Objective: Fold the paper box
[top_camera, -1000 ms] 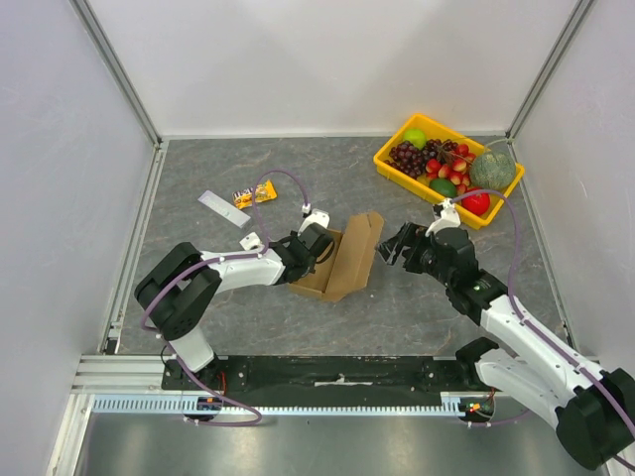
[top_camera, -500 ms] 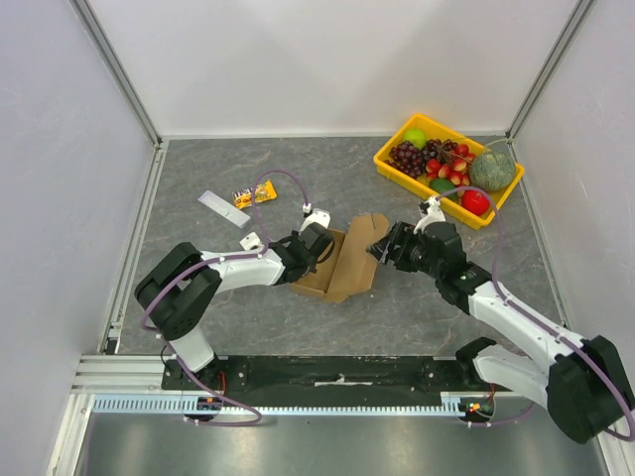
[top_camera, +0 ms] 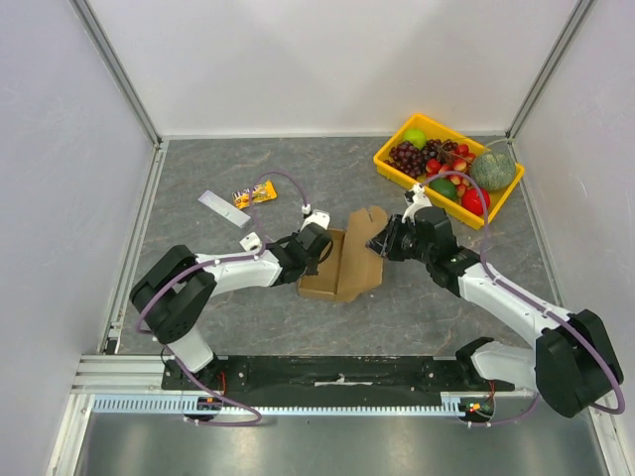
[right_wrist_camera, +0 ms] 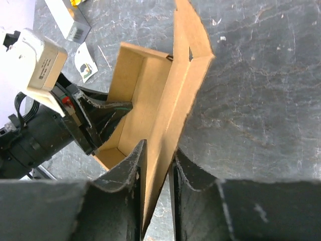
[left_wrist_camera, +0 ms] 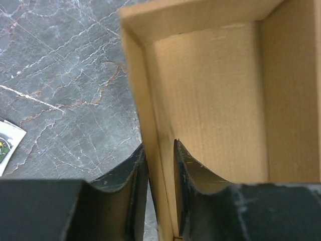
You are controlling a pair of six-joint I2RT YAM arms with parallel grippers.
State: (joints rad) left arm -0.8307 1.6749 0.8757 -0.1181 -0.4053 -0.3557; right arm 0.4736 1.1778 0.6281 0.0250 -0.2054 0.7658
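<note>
**Lid about to come over, 2 grippers on the box**

The paper box (top_camera: pixel 337 266) lies near the middle of the table (top_camera: pixel 198 159), a little toward the near edge. Its tray part is already formed, with walls standing and the floor bare. The lid (right_wrist_camera: pixel 183 75) rises from the right side and tilts outward.

The left gripper (left_wrist_camera: pixel 159 148) straddles the left wall (left_wrist_camera: pixel 143 100), with 1 finger outside and 1 inside. The fingers sit close to the cardboard, but the views do not show whether they pinch it. The right gripper (right_wrist_camera: pixel 158 148) straddles the free edge of the lid the same way, and again it is unclear whether it clamps.

The step in hand looks like closing the lid. The next move probably calls for a firm pinch on the lid, then a sweep toward the left edge of the table and down over the tray. The left gripper likely has to steady the wall first, then get clear before the lid lands, since its inner finger sits in the lid's path.

The table is bare between the box and the near edge. A yellow tray (top_camera: pixel 380 159) of fruit fills the far right corner, just behind the right arm. A snack packet (top_camera: pixel 255 195) and a white packet (top_camera: pixel 223 208) lie toward the far left, apart from the box.
</note>
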